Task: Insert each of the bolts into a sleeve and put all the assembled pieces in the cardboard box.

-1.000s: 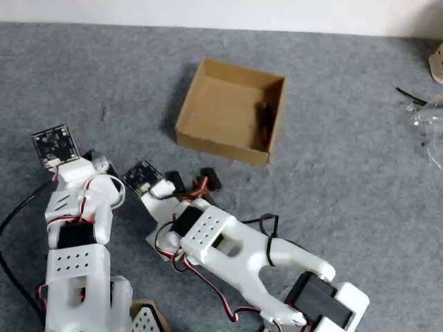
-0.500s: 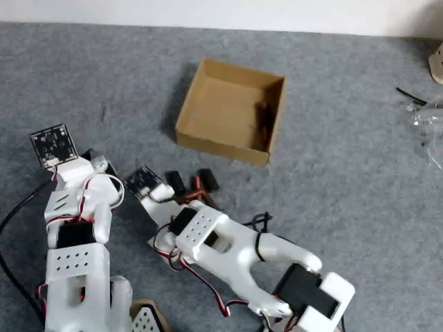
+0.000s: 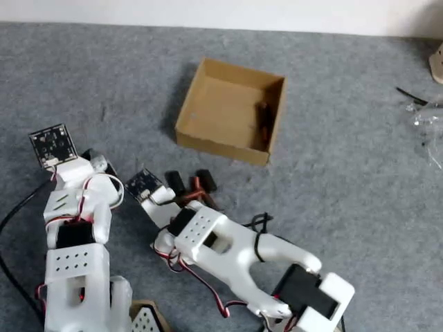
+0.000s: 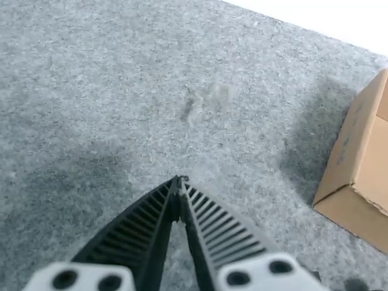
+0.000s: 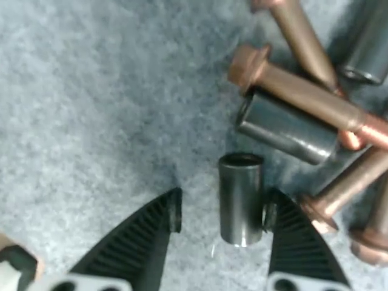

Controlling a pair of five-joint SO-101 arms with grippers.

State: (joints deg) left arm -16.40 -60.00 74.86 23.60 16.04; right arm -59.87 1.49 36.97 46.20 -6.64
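Dark metal sleeve (image 5: pixel 240 197): lies on grey worktop (image 3: pixel 346 173) btw the right jaws, in the loose parts pile on near side of the box.
Right jaws: spread open, straddling that sleeve. One tip touching or nearly touching its barrel, other tip apart. Nothing gripped yet.
Left jaws: closed tip to tip, empty, over bare worktop left of the box.
Cardboard box (image 3: pixel 208 142): 1, open-topped, far of the pile. 1 dark piece (image 3: pixel 264 117) inside by its right wall; assembled or not, can't tell.
Sleeves, count: 3 in right wrist view. One btw jaws, a second (image 5: pixel 285 130) under a bolt, a third (image 5: pixel 370 42) partly cut off.
Bolts, count: at least 4, copper-coloured w/ flanged heads. One (image 5: pixel 303 97) lies across the second sleeve; others partly cut off.
Handling, sleeve: prob. stiff, smooth and round, so likely to roll or slip; small, so prob. light. Best hold is across the barrel at mid-length, both open ends free for a bolt.
Handling, bolts: prob. rigid; take by shank near the head, tip free to enter a sleeve.
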